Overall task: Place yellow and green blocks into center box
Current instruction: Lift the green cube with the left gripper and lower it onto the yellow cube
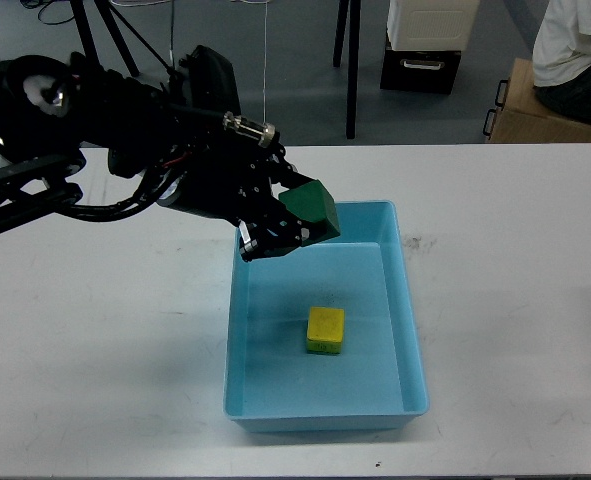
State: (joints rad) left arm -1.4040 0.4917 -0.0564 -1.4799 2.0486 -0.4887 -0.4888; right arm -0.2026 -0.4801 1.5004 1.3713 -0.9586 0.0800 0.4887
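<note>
The black left arm enters from the left edge of the head view and reaches across the white rectangular table (105,330), its thick dark body and exposed cabling lying over the table's upper left portion. The left gripper (287,222) sits at the arm's far end, raised above the rear left corner of the light blue rectangular plastic box (415,330), and its two fingers are closed on the dark green cube-shaped block (310,208), which is carried tilted, one corner pointing up and to the right. The green block is clear of the box floor and overlaps the box's rear left rim as seen from above; its exact height over the rim cannot be judged. The box stands at the centre of the table, long side running away from the viewer, walls upright. The small yellow cube-shaped block (326,329) rests flat on the box floor, roughly central and somewhat toward the near half, apart from all four walls. The two blocks are well apart, with neither touching the other. The right arm and its gripper do not appear in this view. Beyond the table's far edge, on the grey floor, stand black metal legs (352,70), a white and black cabinet (427,45), and a brown cardboard box (535,110) beside a seated person in a white shirt (573,45).
</note>
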